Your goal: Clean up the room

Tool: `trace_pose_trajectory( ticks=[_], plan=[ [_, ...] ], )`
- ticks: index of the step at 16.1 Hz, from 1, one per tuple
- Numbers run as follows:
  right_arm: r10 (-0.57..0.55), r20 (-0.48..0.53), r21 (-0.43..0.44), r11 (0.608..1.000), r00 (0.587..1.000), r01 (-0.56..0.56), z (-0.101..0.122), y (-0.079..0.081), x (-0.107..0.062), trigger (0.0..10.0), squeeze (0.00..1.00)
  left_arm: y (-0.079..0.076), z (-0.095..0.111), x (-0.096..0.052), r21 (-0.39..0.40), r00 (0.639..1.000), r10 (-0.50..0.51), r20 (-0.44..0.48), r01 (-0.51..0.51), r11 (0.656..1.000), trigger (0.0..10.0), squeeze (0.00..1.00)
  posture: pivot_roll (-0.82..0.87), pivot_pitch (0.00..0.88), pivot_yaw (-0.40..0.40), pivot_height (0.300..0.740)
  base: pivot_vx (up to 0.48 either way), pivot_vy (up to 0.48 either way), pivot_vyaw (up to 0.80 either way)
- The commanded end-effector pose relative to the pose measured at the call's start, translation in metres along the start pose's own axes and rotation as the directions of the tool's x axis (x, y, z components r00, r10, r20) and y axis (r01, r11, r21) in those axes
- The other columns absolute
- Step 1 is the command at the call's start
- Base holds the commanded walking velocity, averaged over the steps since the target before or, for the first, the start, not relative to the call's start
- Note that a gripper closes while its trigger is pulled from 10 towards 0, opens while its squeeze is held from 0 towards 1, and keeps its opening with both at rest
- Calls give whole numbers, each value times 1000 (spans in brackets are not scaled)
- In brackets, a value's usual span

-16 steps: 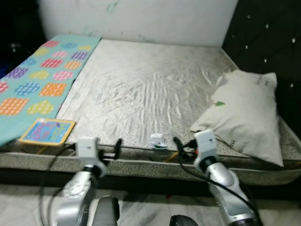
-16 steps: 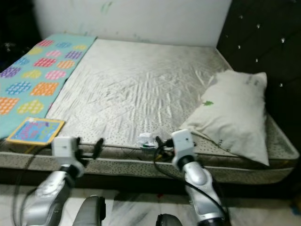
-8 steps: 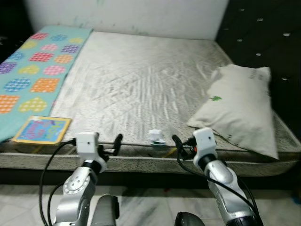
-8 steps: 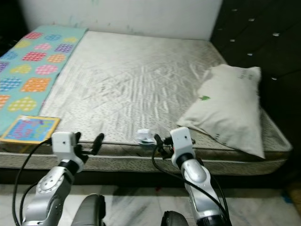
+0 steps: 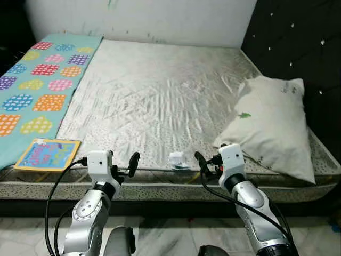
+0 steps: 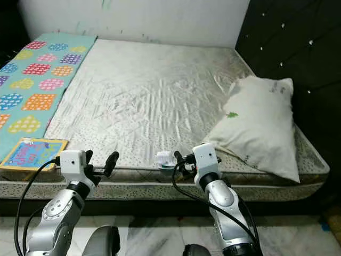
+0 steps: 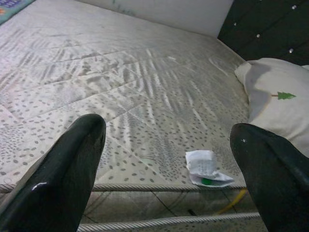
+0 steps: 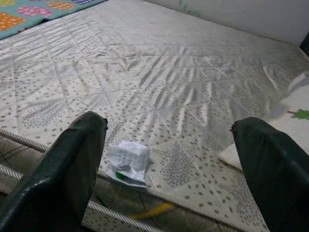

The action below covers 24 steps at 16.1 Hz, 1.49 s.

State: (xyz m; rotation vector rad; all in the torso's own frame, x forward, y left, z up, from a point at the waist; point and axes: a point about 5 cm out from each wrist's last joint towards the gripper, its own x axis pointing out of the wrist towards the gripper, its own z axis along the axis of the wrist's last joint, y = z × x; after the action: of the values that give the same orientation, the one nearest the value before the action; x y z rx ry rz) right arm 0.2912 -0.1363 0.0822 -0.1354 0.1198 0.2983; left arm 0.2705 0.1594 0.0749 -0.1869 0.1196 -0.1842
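Observation:
A crumpled white wrapper with a green spot (image 5: 178, 160) lies at the near edge of the bare mattress (image 5: 160, 96); it also shows in the left wrist view (image 7: 205, 168) and the right wrist view (image 8: 128, 162). My left gripper (image 5: 132, 161) is open, held at the mattress edge a little left of the wrapper. My right gripper (image 5: 201, 162) is open too, just right of the wrapper and apart from it. Nothing is between either pair of fingers.
A white pillow (image 5: 272, 128) lies on the right side of the mattress by the dark tufted headboard (image 5: 298, 48). A teal patterned blanket (image 5: 37, 80) covers the left side, with a colourful book (image 5: 47, 154) on its near end. Marble floor (image 5: 170, 234) is below.
The camera has shifted and steadied, so the bed sits a little differently in view. Both grippers stay open at the mattress edge, and the wrapper has not moved.

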Motion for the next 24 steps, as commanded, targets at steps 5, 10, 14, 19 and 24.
trace_pose_trajectory(
  ticks=[5,10,14,19,24],
  plan=[
    [4,-16,-7,1000,1000,-4,-4,-1,-1,10000,0,-2,2,1,6,1000,-19,7,19,1000,10000,0,-119,6,-60,642,304,0,0],
    [8,-15,0,1000,1000,-8,-4,0,-1,10000,0,-3,1,1,9,1000,-25,4,25,1000,10000,0,-117,1,-62,642,337,0,0],
    [11,-8,-1,1000,1000,-11,-4,0,0,10000,0,-3,0,1,11,999,-32,-2,32,999,10000,0,-116,0,-60,642,329,0,0],
    [27,-14,-9,1000,1000,-27,-5,3,0,10000,0,-1,-2,3,16,1000,-16,-22,16,1000,10000,0,-111,0,-60,642,0,0,800],
    [16,-23,16,1000,1000,-16,-6,3,2,10000,0,-2,0,3,13,999,-32,-9,32,999,10000,0,-112,0,-54,642,0,0,160]
  ],
)
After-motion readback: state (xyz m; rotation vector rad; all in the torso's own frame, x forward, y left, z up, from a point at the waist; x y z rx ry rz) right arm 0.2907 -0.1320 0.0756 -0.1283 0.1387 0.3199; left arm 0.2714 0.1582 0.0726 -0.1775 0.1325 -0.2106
